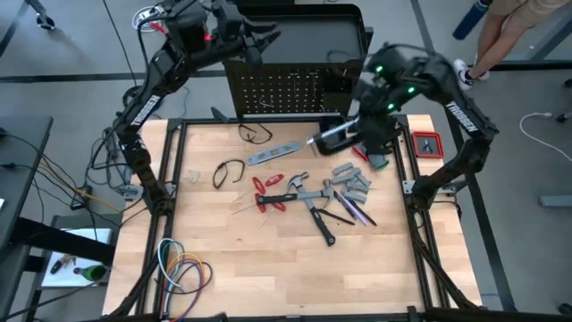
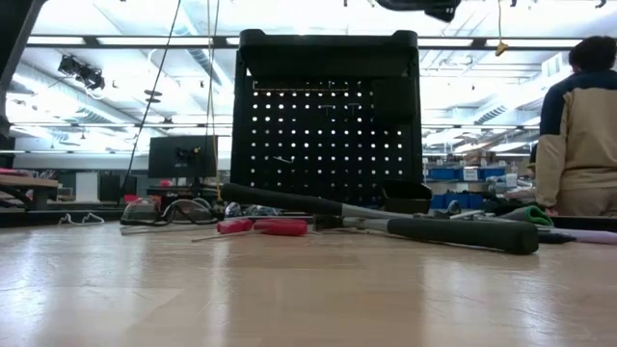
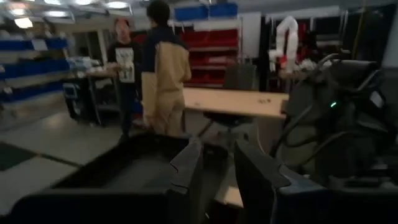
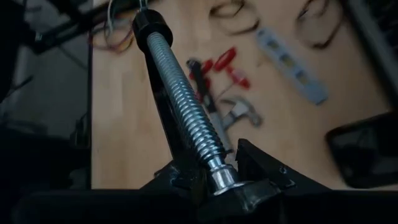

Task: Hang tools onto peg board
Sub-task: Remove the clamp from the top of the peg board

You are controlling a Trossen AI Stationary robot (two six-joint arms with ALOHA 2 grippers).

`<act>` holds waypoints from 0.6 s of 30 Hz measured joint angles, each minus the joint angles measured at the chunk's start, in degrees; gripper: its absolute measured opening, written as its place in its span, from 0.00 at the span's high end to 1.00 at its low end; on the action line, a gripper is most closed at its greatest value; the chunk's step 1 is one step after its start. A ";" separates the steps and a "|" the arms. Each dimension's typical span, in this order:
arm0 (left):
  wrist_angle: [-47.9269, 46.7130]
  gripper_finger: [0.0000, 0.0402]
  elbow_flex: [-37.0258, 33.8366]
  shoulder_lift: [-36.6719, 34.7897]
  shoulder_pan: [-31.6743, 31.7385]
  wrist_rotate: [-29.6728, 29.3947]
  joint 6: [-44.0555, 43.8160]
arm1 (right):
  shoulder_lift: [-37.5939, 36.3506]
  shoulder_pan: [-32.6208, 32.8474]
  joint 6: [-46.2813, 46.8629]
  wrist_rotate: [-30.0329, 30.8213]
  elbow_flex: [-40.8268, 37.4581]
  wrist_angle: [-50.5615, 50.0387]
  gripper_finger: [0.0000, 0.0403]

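Observation:
The black peg board (image 1: 277, 94) stands upright at the table's far edge, also seen in the low view (image 2: 328, 145). My left gripper (image 3: 217, 180) is high above the stand's top tray (image 1: 259, 40), pointing level, open and holding nothing. To the board's right, above the table, my right gripper (image 1: 357, 134) is shut on a black C-clamp (image 1: 332, 136) with a silver screw. A silver level (image 1: 273, 154), red-handled hex keys, hammers (image 1: 308, 192), grey wrenches (image 1: 350, 183) and thin screwdrivers (image 1: 353, 213) lie flat on the wooden tabletop. My right gripper pinches the C-clamp between its two fingers at the pad end of the threaded screw (image 4: 222, 179), where the black frame meets it. The fingers slant downward from the table's right. The clamp is lifted clear, and its screw and black knob (image 4: 152, 28) stick out past the fingers.
Two pairs of safety glasses (image 1: 228, 172) lie at the table's left middle. Coiled coloured cables (image 1: 183, 268) sit at the near left corner, and a red box (image 1: 427, 143) at the far right. A person (image 2: 578, 125) stands beyond the table.

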 joint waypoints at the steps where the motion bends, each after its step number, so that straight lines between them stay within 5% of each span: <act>1: -1.20 0.77 0.00 -0.32 -0.55 -0.08 -0.12 | -0.27 0.49 0.04 -0.29 -2.40 0.99 0.76; 11: -13.41 0.77 -0.02 -1.66 -7.15 -0.07 -8.17 | -2.29 3.65 12.17 -0.29 -29.44 24.74 0.76; 18: -14.36 0.78 -0.33 -1.74 -12.12 -0.50 -8.75 | -2.32 8.83 29.08 10.00 -43.65 44.54 0.76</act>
